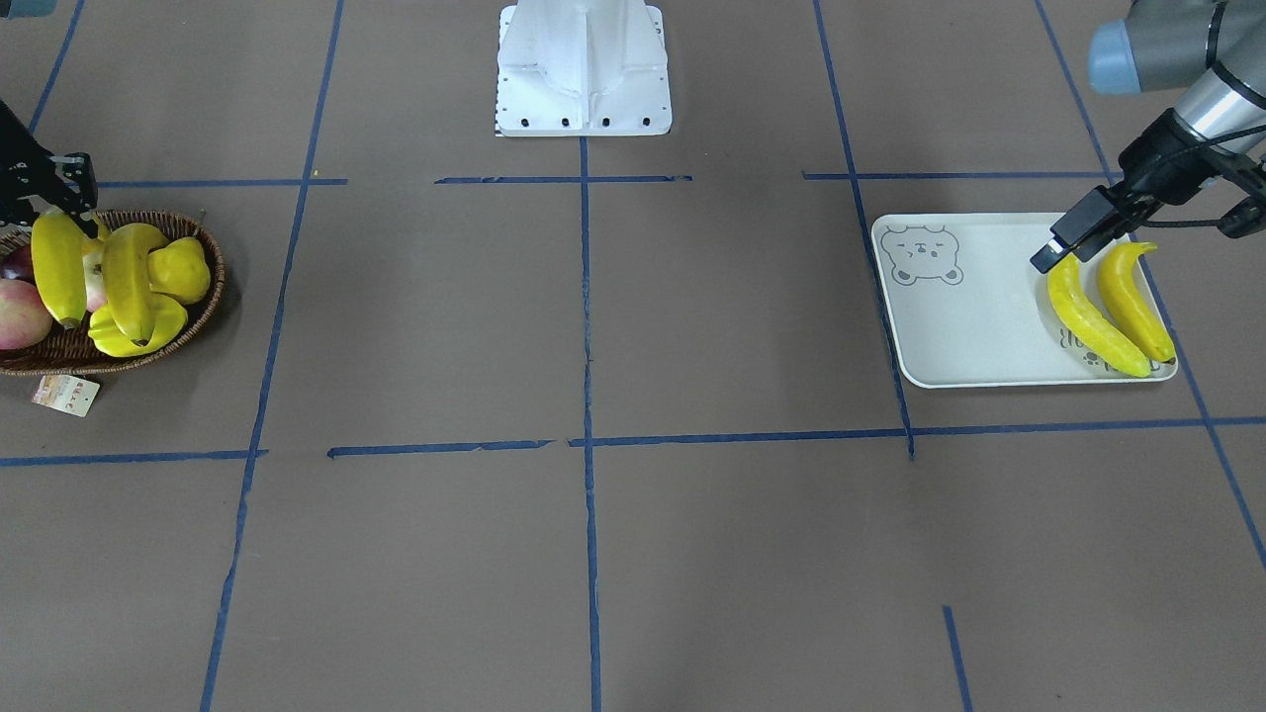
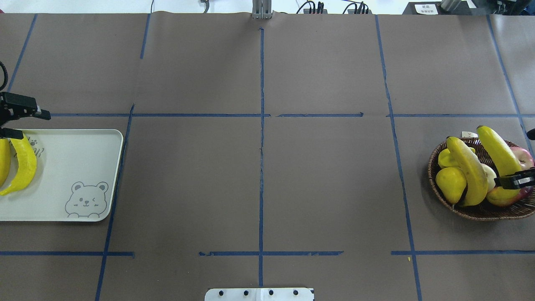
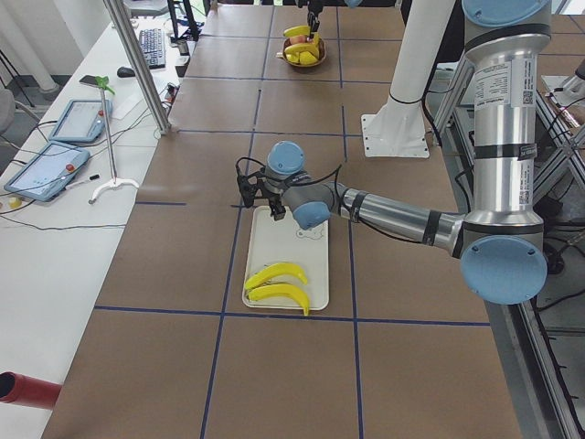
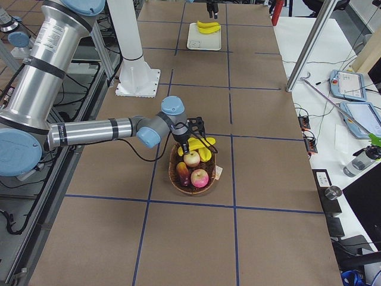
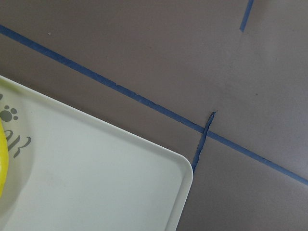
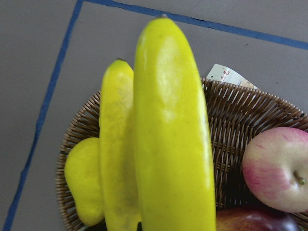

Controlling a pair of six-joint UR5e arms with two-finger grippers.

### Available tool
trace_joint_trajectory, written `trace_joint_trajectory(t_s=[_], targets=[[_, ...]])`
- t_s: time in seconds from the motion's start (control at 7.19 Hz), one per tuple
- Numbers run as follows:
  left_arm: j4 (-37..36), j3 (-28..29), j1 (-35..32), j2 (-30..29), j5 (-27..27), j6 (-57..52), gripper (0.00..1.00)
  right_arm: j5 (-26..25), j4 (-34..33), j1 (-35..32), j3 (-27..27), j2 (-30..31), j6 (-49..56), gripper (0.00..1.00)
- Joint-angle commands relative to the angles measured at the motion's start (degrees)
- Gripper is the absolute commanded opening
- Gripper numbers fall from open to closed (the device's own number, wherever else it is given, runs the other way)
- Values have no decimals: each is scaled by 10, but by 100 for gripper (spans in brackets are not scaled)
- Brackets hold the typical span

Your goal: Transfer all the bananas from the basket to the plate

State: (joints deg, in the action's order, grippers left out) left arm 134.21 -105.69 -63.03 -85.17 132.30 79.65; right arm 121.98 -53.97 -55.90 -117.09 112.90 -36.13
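Two bananas (image 1: 1093, 321) (image 1: 1132, 302) lie side by side at the end of the grey-white bear plate (image 1: 959, 326), which also shows in the overhead view (image 2: 71, 159). My left gripper (image 1: 1063, 247) (image 2: 25, 123) hovers open over the stem end of the inner banana (image 2: 23, 163). Two more bananas are in the wicker basket (image 1: 203, 307) (image 2: 480, 211). My right gripper (image 1: 64, 213) (image 2: 512, 180) is shut on the robot-side end of one banana (image 1: 59, 262) (image 2: 497, 150) (image 6: 173, 144). The other banana (image 1: 129, 282) (image 2: 468, 169) lies beside it.
The basket also holds a yellow pear (image 2: 450, 184), a star fruit (image 1: 129, 336) and apples (image 1: 15, 311) (image 6: 279, 168). A paper tag (image 1: 64, 394) lies by its rim. The white robot base (image 1: 584, 69) stands between the arms. Brown paper with blue tape lines covers the table.
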Motion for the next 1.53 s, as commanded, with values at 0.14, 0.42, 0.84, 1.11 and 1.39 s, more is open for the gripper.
trace_joint_trajectory(t_s=[0.14,0.42,0.84,1.11,1.39], targets=[[18,-18,25,-22,2,2,100,86,12,-45,-13,-28,-8,5],[36,-18,64,-83,1,2,100,89,19,-35,-7,-92,-63,5],[37,-18,104,-179,-2,105,100,53,22,67,-7,-198,-230,6],[36,-18,158,-208,-71,126,100,24,64,117,-5,-222,-283,6],[32,-16,192,-249,-111,188,100,-61,157,203,19,-272,-397,6]])
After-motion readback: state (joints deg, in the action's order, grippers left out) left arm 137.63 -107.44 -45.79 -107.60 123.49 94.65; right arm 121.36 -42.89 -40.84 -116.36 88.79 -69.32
